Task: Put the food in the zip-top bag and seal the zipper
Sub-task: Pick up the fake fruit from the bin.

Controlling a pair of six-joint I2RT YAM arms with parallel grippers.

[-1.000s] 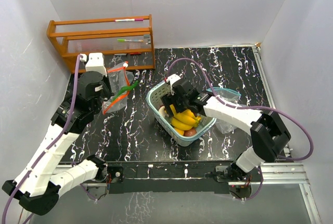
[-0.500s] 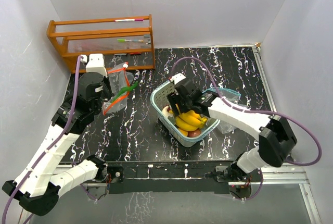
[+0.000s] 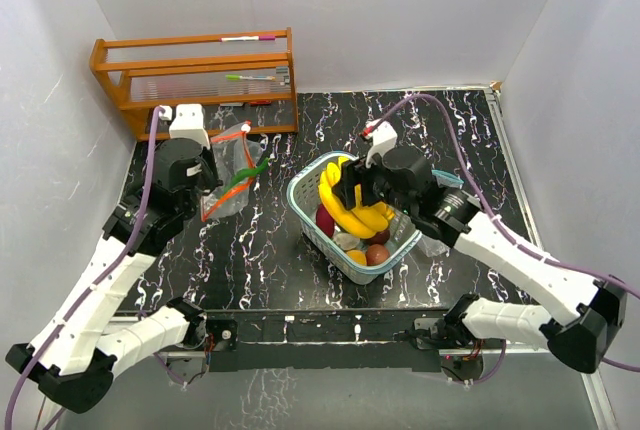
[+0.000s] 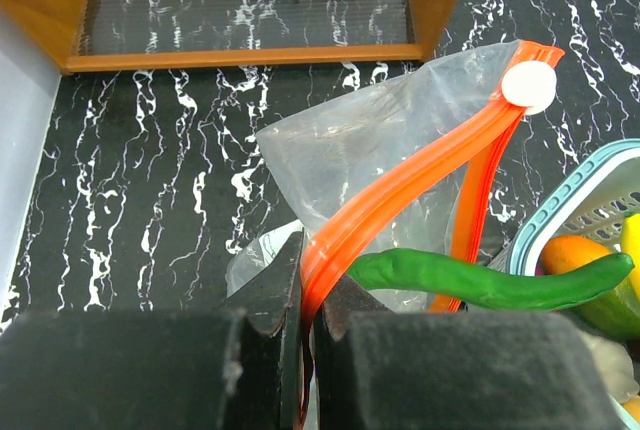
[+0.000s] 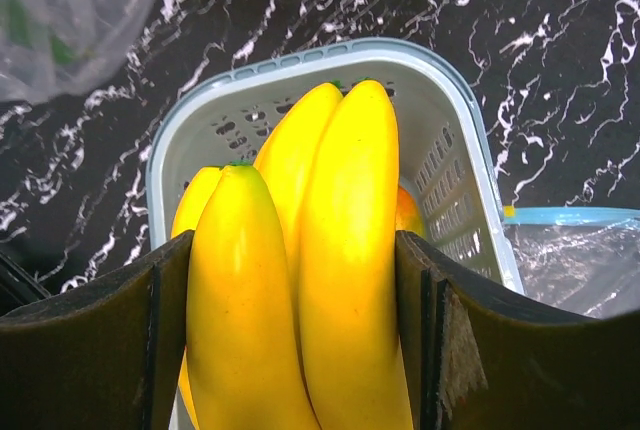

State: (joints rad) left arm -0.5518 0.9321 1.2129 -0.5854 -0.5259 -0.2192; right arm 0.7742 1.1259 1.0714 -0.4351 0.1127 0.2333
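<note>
My right claw grasps the bunch of yellow bananas, with one finger pressed against each side of the bunch. The bunch is held over the pale teal basket, which stands near the middle of the table. Round red and orange fruits lie in the basket.

My left claw is clenched on the orange zipper edge of the clear zip-top bag, to the left of the basket. The bag's mouth is open. The white slider sits at the far end of the zipper.

The long green pepper lies across the bag's mouth, its tip toward the basket rim. I cannot tell how much of it is inside the bag.
</note>
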